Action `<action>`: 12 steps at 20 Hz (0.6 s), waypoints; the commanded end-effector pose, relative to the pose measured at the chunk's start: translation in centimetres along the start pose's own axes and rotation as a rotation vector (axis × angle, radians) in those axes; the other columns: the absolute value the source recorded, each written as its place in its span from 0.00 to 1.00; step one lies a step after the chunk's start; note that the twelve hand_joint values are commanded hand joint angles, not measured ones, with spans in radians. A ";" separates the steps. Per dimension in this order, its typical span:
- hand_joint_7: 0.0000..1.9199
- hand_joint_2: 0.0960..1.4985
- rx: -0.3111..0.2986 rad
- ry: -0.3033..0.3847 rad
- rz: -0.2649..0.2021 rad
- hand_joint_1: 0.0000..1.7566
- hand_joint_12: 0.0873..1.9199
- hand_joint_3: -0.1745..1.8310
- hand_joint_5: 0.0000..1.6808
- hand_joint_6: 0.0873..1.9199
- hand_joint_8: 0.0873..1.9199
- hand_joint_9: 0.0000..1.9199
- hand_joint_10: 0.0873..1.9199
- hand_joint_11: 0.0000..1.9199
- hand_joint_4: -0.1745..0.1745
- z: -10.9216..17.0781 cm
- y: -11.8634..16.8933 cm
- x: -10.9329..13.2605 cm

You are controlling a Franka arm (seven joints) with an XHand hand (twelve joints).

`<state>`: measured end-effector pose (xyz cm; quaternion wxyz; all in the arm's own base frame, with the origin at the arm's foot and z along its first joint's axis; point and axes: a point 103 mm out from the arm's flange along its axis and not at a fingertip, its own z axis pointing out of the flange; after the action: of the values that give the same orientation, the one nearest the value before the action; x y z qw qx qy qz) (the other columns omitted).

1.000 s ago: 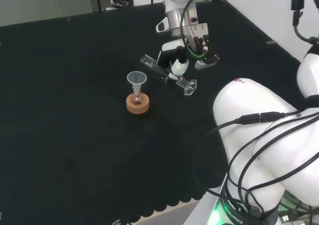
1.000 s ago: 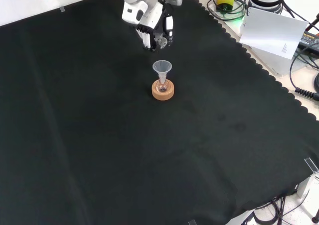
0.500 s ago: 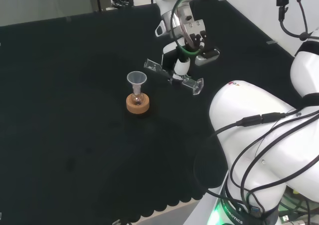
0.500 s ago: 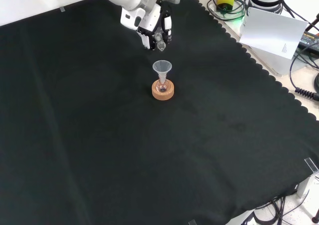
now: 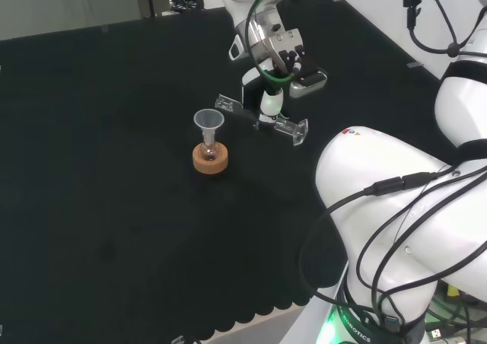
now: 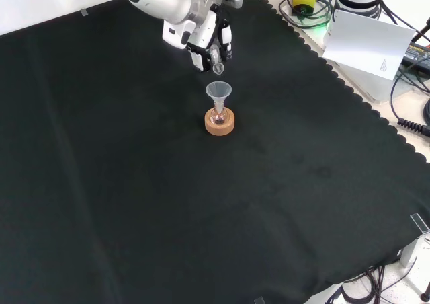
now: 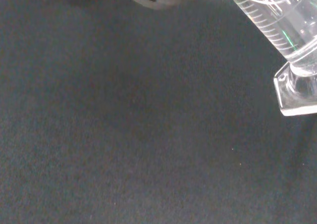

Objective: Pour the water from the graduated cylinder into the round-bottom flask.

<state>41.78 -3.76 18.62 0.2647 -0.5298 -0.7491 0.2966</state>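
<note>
Head view: the hand (image 5: 268,93) has its fingers curled round the graduated cylinder (image 5: 259,116), held nearly level, mouth end just beyond the fingers toward the funnel (image 5: 208,121) in the round-bottom flask (image 5: 209,151) on its cork ring (image 5: 211,160). Front view: the cylinder's mouth projects below the fingers (image 6: 211,48), just above the funnel. Wrist view: the cylinder's foot hangs over black cloth (image 7: 124,135).

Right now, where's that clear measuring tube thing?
The graduated cylinder is off the cloth in the hand, tipped nearly flat. In the head view it hangs just right of the funnel, which sits in the flask on its cork ring.
</note>
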 end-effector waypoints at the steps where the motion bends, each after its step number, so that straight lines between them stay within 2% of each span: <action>1: 0.51 0.73 0.073 -0.005 0.037 0.72 0.37 0.09 0.57 0.52 0.51 0.75 0.00 0.66 0.00 -0.1 0.3 0.0; 5: 0.51 0.73 0.136 -0.020 0.083 0.72 0.37 0.09 0.57 0.51 0.51 0.75 0.00 0.66 0.00 -0.1 0.4 0.1; 12: 0.51 0.73 0.162 -0.025 0.114 0.72 0.37 0.09 0.57 0.51 0.51 0.75 0.00 0.66 0.00 -0.3 0.4 0.4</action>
<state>42.24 -3.38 18.48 0.2773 -0.5423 -0.7029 0.3675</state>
